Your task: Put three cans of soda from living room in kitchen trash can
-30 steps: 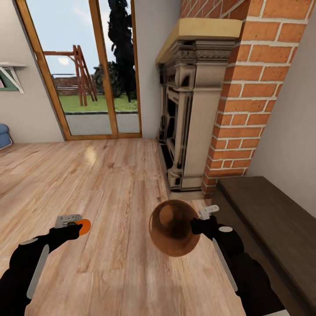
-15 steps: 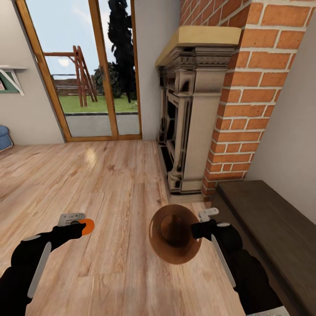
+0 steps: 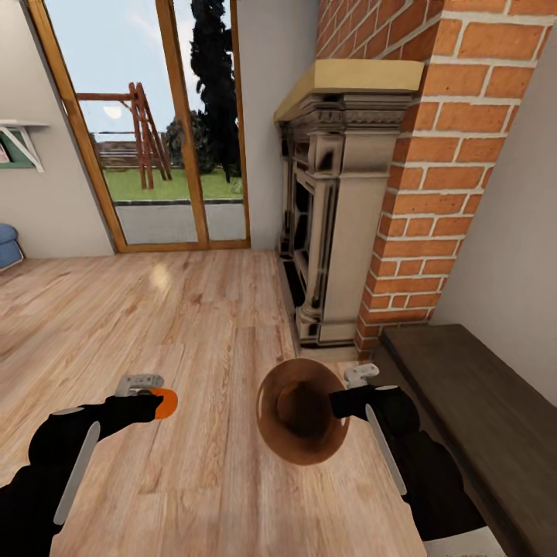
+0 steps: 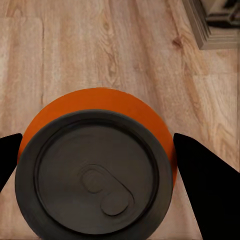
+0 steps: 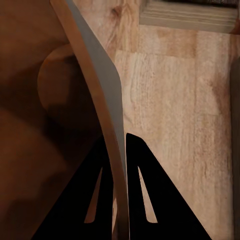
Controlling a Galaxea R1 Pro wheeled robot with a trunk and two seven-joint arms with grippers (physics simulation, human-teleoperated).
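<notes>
Orange item: can of soda (image 3: 165, 403), one only, held off the wood floor (image 3: 201, 325) at the robot's left; the left wrist view showed its grey top (image 4: 95, 182) with pull tab facing the camera.
Left gripper (image 3: 152, 393): jaws closed on the can, a dark finger (image 4: 207, 185) at either side of it.
Brown-lined item: tash can (image 3: 300, 422), carried tilted with its glossy mouth turned toward the head camera; nothing could be seen inside.
Right gripper (image 3: 345, 401): jaws pinched on the bin's rim (image 5: 102, 125), one finger inside the wall and one outside.
Spacing: can and bin near each other but apart, with bare floor between.
Room: living room, judged by the brick chimney (image 3: 441, 178), carved fireplace (image 3: 329, 209) and wood-framed glass doors (image 3: 147, 124); a dark wooden bench (image 3: 480, 410) stood at the right.
Progress: judged early. No can yet lay in the bin; two further cans were unaccounted for.
Remaining: dropping this can in, collecting the other two, and taking the bin to the kitchen.
</notes>
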